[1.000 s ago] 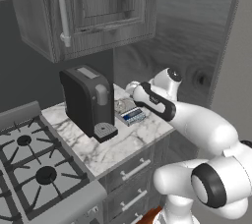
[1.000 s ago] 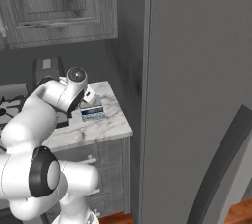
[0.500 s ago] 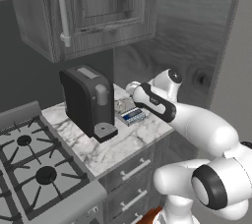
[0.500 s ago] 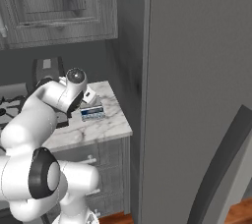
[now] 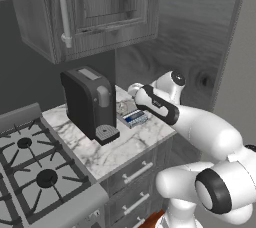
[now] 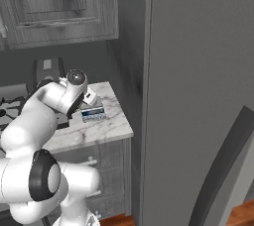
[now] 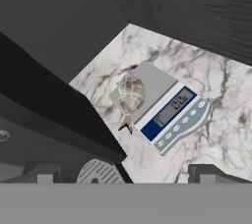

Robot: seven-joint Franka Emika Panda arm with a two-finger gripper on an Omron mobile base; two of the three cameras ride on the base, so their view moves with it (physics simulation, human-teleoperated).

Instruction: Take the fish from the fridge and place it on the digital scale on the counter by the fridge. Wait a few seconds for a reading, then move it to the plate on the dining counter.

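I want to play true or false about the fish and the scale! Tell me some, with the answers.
1. The small silvery-grey fish lies on the flat silver-grey digital scale. True.
2. The gripper is holding the fish. False: it is open, above the fish.
3. The tall grey fridge door is wide open. True.
4. A black coffee machine stands beside the scale on the marble counter. True.

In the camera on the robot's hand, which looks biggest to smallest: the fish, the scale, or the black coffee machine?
1. Black coffee machine, though it sits nearest the camera, which inflates it.
2. Digital scale.
3. Fish, lying on the scale's edge, clearly smallest.
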